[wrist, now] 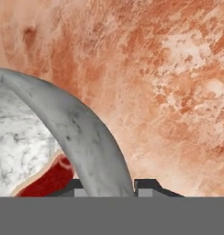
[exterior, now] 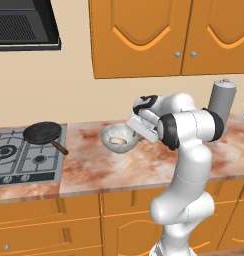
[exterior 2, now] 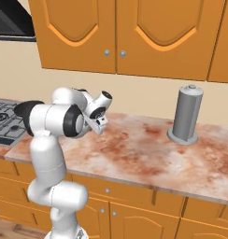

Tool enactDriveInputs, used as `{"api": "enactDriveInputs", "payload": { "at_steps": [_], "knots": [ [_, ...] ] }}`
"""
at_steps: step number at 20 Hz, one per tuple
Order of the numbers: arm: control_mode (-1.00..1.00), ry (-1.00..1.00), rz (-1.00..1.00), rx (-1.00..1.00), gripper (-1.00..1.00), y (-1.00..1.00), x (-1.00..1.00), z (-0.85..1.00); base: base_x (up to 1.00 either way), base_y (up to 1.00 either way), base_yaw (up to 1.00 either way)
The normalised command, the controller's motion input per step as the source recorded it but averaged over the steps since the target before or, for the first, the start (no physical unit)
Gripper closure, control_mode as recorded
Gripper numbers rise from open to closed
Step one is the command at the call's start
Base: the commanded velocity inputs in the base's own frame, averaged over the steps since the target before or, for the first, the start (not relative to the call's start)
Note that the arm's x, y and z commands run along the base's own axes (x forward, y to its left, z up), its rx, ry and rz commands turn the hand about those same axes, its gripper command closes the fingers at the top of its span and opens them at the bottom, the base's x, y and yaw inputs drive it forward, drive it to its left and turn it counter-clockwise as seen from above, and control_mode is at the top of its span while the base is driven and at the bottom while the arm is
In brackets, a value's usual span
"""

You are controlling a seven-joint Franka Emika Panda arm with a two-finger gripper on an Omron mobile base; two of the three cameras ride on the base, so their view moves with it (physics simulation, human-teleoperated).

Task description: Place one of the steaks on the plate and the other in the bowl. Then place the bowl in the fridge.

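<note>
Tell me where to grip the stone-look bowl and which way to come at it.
Take the bowl by its rim, from above, one finger inside the wall and one outside. It has no handle and looks too wide to span, so the thin upright wall is likely the best hold. In the hand view the gripper already straddles the rim there, beside the steak lying inside.

Orange wooden cabinets (exterior: 169, 35) hang on a cream wall (exterior: 44, 95) above a mottled reddish stone counter (exterior 2: 148, 154)
</note>
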Motion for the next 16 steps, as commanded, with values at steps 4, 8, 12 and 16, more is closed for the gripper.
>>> {"api": "enactDriveInputs", "payload": {
  "at_steps": [4, 8, 12, 16],
  "knots": [
    [-1.00, -0.12, -0.30, 0.00, 1.00, 0.03, -0.52, 0.03, 0.00, 0.00, 0.00],
    [-1.00, -0.16, -0.44, 0.00, 1.00, 0.00, -0.69, 0.18, 0.00, 0.00, 0.00],
    [-1.00, -0.05, -0.46, 0.00, 1.00, 0.00, -0.76, 0.37, 0.00, 0.00, 0.00],
    [-1.00, 0.00, -0.40, -0.11, 1.00, 0.00, -0.55, 0.67, 0.00, 0.00, 0.00]
  ]
}}
